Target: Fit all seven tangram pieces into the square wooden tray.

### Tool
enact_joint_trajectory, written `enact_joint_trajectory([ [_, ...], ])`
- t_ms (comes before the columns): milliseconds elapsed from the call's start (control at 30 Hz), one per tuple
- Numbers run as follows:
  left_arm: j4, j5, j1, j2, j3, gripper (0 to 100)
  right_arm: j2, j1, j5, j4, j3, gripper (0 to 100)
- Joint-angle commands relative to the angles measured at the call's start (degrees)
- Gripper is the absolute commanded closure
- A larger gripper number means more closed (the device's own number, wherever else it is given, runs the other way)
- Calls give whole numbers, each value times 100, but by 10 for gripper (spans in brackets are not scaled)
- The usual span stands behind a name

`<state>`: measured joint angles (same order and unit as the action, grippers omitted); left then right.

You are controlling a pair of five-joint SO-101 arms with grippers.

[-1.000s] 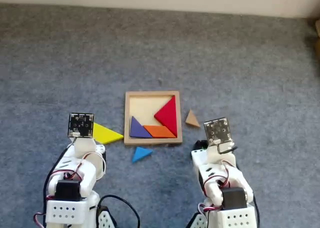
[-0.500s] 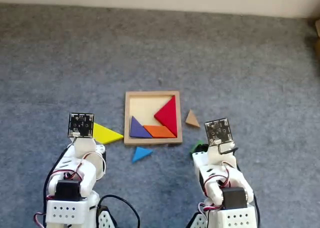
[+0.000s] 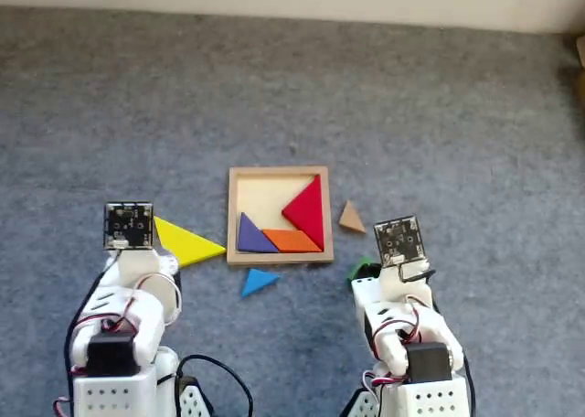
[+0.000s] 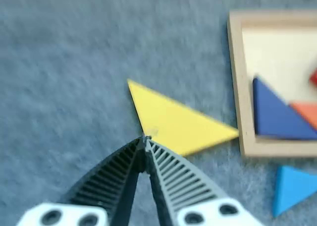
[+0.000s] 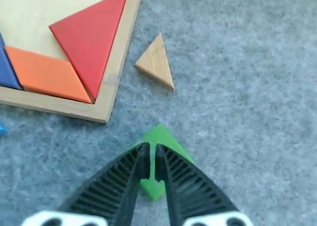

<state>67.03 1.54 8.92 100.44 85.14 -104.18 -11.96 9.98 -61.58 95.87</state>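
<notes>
The square wooden tray (image 3: pixel 233 218) lies mid-table and holds a red triangle (image 3: pixel 308 210), a purple triangle (image 3: pixel 251 236) and an orange piece (image 3: pixel 292 240). A large yellow triangle (image 3: pixel 187 242) lies just left of the tray; my left gripper (image 4: pixel 146 139) hovers shut with its tips at the yellow triangle (image 4: pixel 176 123)'s near edge. A blue triangle (image 3: pixel 259 281) lies in front of the tray. A tan triangle (image 3: pixel 351 218) sits right of the tray. My right gripper (image 5: pixel 150 154) is shut, empty, over a green piece (image 5: pixel 161 159) partly hidden beneath it.
Grey carpet (image 3: pixel 439 115) covers the table, with wide room behind the tray and to both sides. The two arm bases (image 3: pixel 114 380) stand at the near edge.
The left arm has swung left, uncovering more of the yellow triangle. The right arm drew back slightly, so a sliver of the green piece now shows beside it.
</notes>
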Motion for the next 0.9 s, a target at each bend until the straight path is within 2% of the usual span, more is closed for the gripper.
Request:
enact_joint_trajectory([
  [0,26,-1495,163,189,-690,941,-22,66,9,-57,866,969],
  [67,44,-2224,251,189,-743,916,-22,66,9,-66,866,969],
  [200,88,-2303,374,119,-1200,913,-22,66,9,-57,866,969],
  [367,782,-2338,418,-303,-2290,913,-22,66,9,-40,866,969],
  [600,1679,-2347,391,-3284,-4233,905,-31,66,9,-31,866,969],
  [767,1943,-2356,409,-5218,-4901,770,-31,75,9,-31,866,969],
  [800,1925,-2470,418,-5543,-4980,742,-31,75,9,-31,866,969],
  [867,1908,-3182,418,-6114,-5112,719,-31,75,9,-31,866,969],
])
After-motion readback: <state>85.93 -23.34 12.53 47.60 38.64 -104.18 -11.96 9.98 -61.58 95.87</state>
